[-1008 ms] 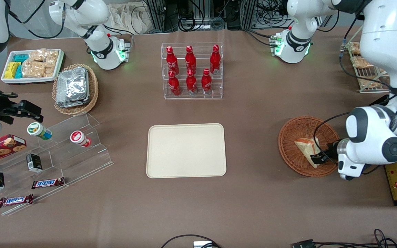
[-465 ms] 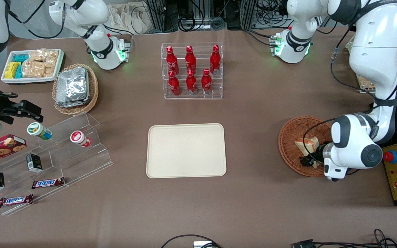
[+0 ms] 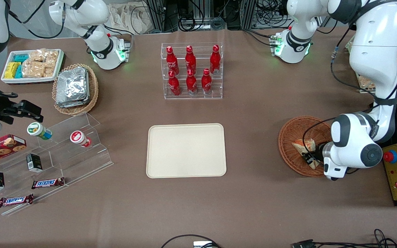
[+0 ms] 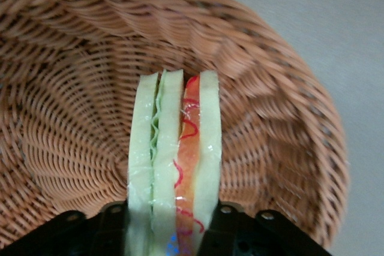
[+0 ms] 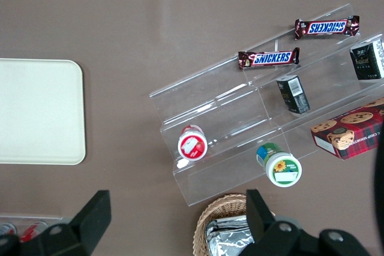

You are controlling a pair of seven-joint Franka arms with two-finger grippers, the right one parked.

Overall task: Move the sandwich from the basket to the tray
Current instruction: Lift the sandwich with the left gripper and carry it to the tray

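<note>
The claw (image 3: pixel 309 159) sits inside the basket (image 3: pixel 289 153), clamped on the sandwich (image 3: pixel 303 146). In the wrist view its fingers (image 4: pixel 114 226) press the outer bread slices, and the sandwich (image 4: pixel 174 166) stands on edge, its long axis running straight out from the claw. The tray (image 3: pixel 186 150) lies well apart, toward the parked arm.

The sandwich (image 4: pixel 174 160), a wrapped wedge of pale bread with green and red-orange filling, stands on edge inside the round reddish-brown wicker basket (image 3: pixel 289 137) toward the working arm's end of the desk, clamped between the gripper (image 3: pixel 309 159) jaws. The flat cream tray (image 3: pixel 186 150) lies mid-desk, well apart.
</note>
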